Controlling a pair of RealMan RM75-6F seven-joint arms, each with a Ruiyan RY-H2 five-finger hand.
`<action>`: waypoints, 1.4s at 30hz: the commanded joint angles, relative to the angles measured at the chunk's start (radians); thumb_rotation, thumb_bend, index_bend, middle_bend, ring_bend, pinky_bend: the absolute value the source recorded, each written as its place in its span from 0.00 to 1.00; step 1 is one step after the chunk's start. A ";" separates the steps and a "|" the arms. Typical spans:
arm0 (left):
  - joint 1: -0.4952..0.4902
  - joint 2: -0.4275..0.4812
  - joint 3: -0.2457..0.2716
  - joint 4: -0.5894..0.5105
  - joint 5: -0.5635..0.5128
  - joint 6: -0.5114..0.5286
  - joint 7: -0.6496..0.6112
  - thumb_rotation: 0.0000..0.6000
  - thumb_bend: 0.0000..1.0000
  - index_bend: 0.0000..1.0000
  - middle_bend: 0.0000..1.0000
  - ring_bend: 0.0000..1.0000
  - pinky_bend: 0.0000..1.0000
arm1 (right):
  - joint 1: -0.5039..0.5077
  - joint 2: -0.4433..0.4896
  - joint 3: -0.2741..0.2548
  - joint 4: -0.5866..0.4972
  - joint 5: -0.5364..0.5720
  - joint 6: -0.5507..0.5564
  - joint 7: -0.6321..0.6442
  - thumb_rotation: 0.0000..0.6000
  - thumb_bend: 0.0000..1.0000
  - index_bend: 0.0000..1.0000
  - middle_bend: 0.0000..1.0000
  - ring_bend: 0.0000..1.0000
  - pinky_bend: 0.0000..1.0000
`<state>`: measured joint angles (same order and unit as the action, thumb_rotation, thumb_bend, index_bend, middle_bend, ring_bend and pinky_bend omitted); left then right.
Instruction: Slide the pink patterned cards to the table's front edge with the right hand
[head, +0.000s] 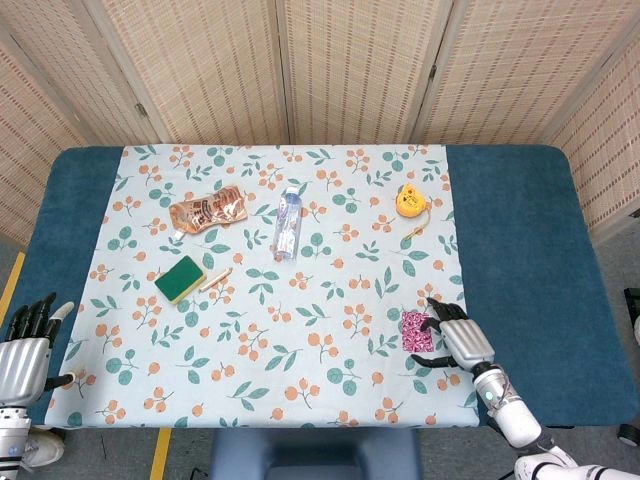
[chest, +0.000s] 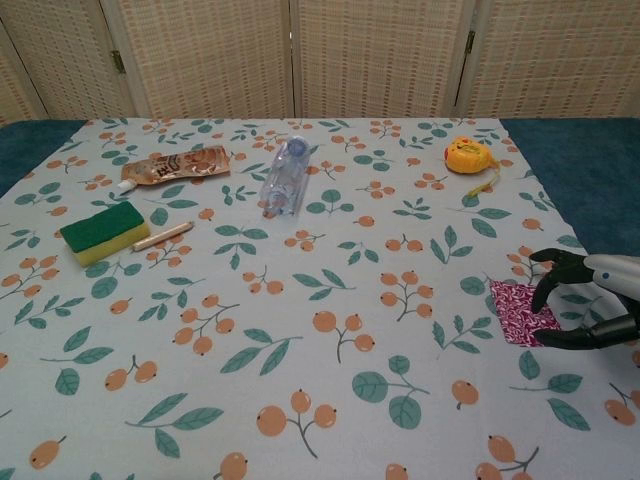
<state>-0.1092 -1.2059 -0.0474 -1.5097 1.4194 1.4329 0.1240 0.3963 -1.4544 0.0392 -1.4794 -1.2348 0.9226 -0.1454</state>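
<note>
Pink cards (chest: 520, 313) under right hand (chest: 590, 300); head view adds left hand (head: 28, 345).

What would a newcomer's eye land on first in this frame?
The right hand at the table's near right, its dark fingers arched over the pink patterned cards on the floral tablecloth. Next, the yellow tape measure at far right and the clear bottle lying mid-table.
</note>
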 joint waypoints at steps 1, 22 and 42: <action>0.000 0.000 -0.001 0.000 0.000 0.001 -0.001 1.00 0.21 0.17 0.00 0.02 0.00 | 0.005 -0.006 0.000 0.001 -0.002 -0.001 -0.002 0.42 0.25 0.34 0.00 0.00 0.00; 0.004 -0.009 0.005 0.013 -0.002 -0.008 -0.009 1.00 0.21 0.17 0.00 0.02 0.00 | 0.067 -0.053 0.026 -0.018 -0.014 0.000 -0.031 0.41 0.25 0.34 0.00 0.00 0.00; 0.008 -0.004 0.006 -0.006 0.007 0.004 0.008 1.00 0.21 0.17 0.00 0.02 0.00 | 0.013 -0.003 -0.031 0.007 -0.013 0.021 0.014 0.41 0.25 0.34 0.00 0.00 0.00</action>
<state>-0.1011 -1.2100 -0.0412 -1.5155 1.4260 1.4367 0.1318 0.4078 -1.4558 0.0080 -1.4735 -1.2469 0.9450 -0.1320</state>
